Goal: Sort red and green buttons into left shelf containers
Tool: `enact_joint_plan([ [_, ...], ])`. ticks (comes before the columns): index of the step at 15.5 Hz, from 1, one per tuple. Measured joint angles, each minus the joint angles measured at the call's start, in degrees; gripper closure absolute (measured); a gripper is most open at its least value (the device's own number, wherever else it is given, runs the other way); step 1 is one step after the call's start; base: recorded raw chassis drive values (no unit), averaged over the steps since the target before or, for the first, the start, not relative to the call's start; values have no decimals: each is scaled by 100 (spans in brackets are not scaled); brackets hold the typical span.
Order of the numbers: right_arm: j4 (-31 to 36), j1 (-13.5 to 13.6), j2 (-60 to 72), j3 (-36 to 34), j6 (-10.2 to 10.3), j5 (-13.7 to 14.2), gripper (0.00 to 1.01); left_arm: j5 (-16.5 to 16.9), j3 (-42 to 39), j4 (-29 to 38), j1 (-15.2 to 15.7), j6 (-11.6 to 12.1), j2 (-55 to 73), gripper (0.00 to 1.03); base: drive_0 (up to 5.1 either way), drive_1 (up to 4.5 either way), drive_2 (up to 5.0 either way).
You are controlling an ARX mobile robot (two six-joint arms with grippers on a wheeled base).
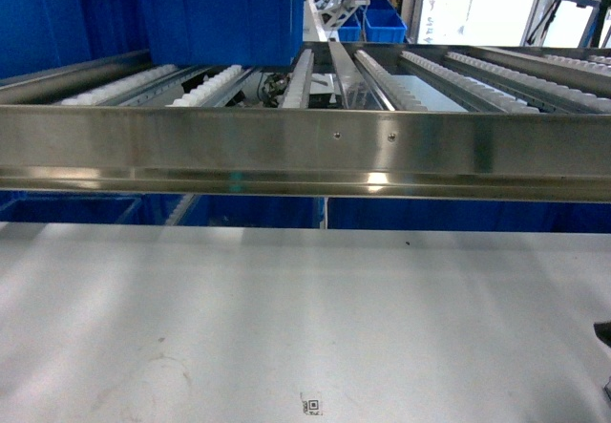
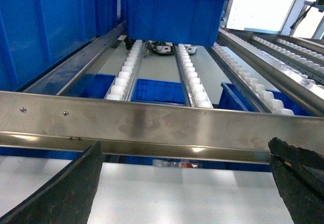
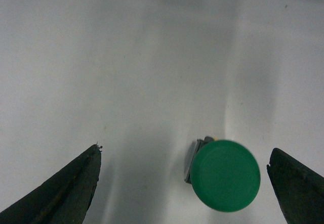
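In the right wrist view a green button (image 3: 225,175) stands cap-up on the white tabletop (image 3: 126,57). My right gripper (image 3: 186,150) is open around it, and the cap lies closer to the right finger (image 3: 298,183) without touching it. My left gripper (image 2: 185,149) is open and empty above the tabletop, facing the steel shelf (image 2: 152,125). Large blue containers (image 2: 172,16) sit on the shelf's roller tracks, one also in the head view (image 1: 220,17). No red button is clearly in view.
The shelf's front rail (image 1: 305,151) spans the head view above the white table (image 1: 286,318). Smaller blue bins (image 2: 158,90) lie below the rollers. Under the rail is a small red-and-clear item (image 2: 185,164) that I cannot identify. A dark part (image 1: 604,332) shows at the right edge.
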Motion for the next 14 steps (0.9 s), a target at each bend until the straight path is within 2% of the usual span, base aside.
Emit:
enact_joint_plan([
  [2,267,-7,350,-190,-197,251,3,0,0,2,0,0,0,5,0,0,0],
  [4,573,-133,678,-227,-354,374,3,0,0,0,0,0,0,5,0,0,0],
  [6,739,-205,949,-245,-376,428,3,-2,0,2,0,0,0,5,0,0,0],
  [10,1187,-393,1392,-273,-358,269,3,-7,0,-2,2,0,0,5,0,0,0],
  [14,1602,-470,1499,-201,-83,229,3,0,0,0,0,0,0,5,0,0,0],
])
